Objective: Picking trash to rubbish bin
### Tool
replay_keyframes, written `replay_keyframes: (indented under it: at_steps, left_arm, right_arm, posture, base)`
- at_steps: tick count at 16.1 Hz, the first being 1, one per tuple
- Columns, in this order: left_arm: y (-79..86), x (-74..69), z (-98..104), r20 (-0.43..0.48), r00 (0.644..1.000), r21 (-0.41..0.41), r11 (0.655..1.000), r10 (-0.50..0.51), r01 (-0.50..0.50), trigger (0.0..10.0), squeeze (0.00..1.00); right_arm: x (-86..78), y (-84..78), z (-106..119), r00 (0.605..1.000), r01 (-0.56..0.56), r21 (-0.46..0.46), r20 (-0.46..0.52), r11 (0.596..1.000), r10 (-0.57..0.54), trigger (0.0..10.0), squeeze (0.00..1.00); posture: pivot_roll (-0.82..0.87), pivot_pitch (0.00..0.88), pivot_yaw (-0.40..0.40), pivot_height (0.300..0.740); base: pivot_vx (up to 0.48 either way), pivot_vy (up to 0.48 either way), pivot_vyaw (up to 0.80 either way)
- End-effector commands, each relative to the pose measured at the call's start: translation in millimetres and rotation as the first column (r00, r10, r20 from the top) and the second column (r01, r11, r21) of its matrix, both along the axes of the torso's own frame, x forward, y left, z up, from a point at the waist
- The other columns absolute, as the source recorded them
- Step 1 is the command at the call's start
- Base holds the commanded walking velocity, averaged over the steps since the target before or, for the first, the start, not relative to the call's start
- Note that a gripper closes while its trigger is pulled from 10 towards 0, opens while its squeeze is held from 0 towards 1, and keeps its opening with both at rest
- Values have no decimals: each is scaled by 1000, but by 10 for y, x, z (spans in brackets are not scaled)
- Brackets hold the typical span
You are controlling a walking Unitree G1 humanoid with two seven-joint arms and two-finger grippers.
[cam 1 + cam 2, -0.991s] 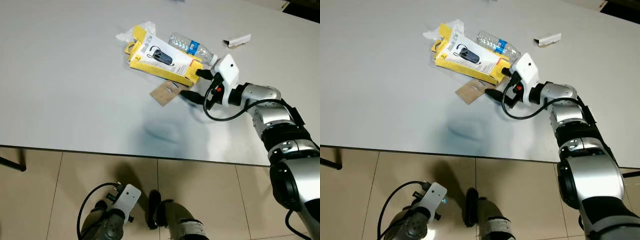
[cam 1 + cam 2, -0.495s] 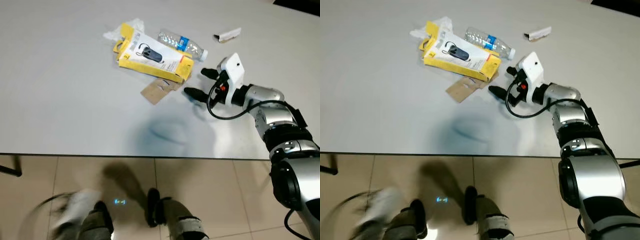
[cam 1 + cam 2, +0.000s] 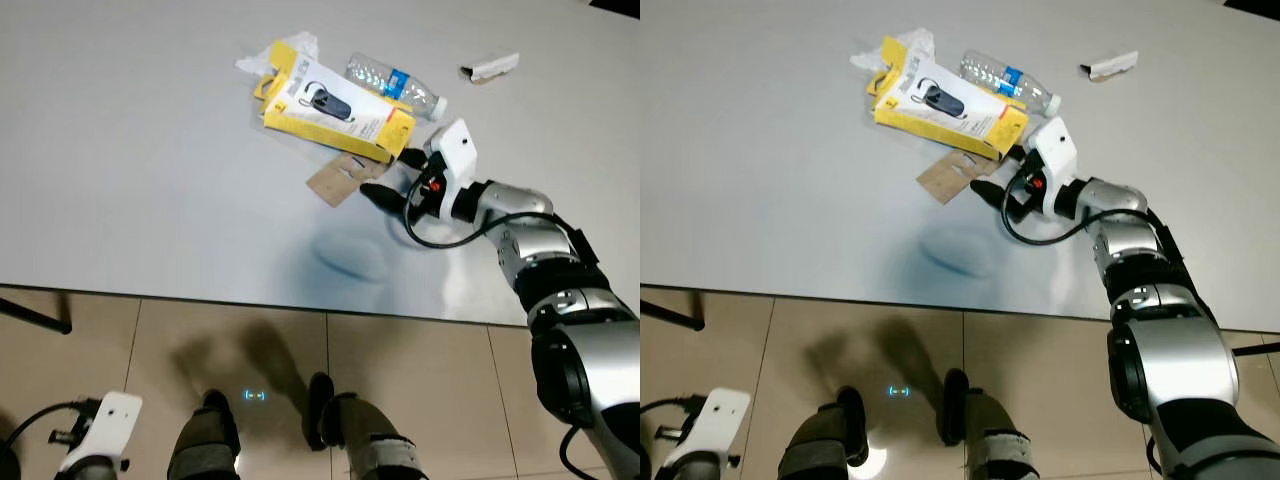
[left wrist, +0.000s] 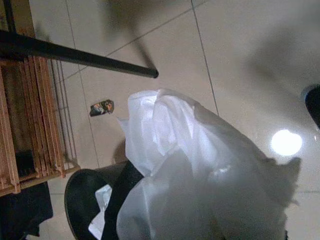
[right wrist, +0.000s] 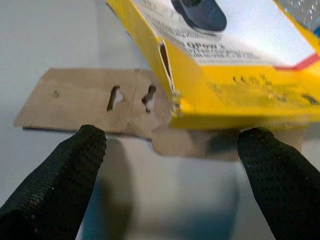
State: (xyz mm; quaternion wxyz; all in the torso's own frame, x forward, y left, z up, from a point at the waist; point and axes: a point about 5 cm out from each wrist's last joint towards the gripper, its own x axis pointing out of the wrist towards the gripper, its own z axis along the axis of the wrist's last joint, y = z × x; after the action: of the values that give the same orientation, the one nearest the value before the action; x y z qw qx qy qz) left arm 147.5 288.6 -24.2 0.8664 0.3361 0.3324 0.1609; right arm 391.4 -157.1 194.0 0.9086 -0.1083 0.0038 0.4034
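right gripper spread at the edge of the trash pile

i see the right gripper out over the grey table, its two black fingers spread wide apart and holding nothing. in the right wrist view one fingertip sits low beside the brown cardboard scrap and the other fingertip sits below the near corner of the yellow box. the gap between them faces the spot where the box overlaps the cardboard.

the trash lies in a cluster on the table just beyond the gripper. the yellow box lies flat, with a picture of a dark earpiece on its white face. the cardboard scrap pokes out from under the box's near edge. a clear plastic bottle with a blue label lies on its side touching the far side of the box. a bit of crumpled white wrapper shows at the box's far left end. a small white paper piece lies well apart, farther back on the right.

the left gripper hangs low beside the legs, over the tiled floor. in the left wrist view i see a white plastic bag bunched right at that gripper, but i cannot tell whether its fingers are clamped on it. beneath it sits a dark round bin.
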Motion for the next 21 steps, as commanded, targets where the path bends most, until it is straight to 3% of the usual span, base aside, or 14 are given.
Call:
replay_keyframes:
  at_steps: [1, 8, 13, 19, 21]
  left_arm:
    - [-1, -186, -58, -65, 998, -3, 1000, 0, 0, 10000, 0]
    - [-65, -321, 2, -85, 996, -5, 1000, -10, 9, 10000, 0]
    - [-205, -367, 15, -87, 996, -20, 999, -27, 25, 10000, 0]
    - [-391, -409, 17, -92, 994, -51, 997, -54, 49, 10000, 0]
    - [-424, -414, 26, -85, 995, -53, 998, -47, 43, 10000, 0]
  right_arm:
    - [-37, -93, -68, 1000, 4, 6, -12, 1000, -4, 10000, 0]
    - [-25, -2, 78, 995, -87, -33, 36, 996, 88, 10000, 0]
    - [-13, 20, 198, 989, -129, -60, 67, 990, 133, 10000, 0]
    - [-84, 110, 136, 959, -272, -158, 35, 949, 281, 10000, 0]
    - [-84, 141, 137, 957, -279, -148, 37, 949, 287, 10000, 0]
  posture:
    - [40, 338, -185, 740]
    - [45, 366, -205, 740]
    - [20, 395, -239, 740]
    - [-8, 426, -289, 740]
    - [-12, 433, -296, 740]
  base:
    - [0, 0, 0]
    - [0, 0, 0]
    - [0, 0, 0]
    - [0, 0, 0]
    - [0, 0, 0]
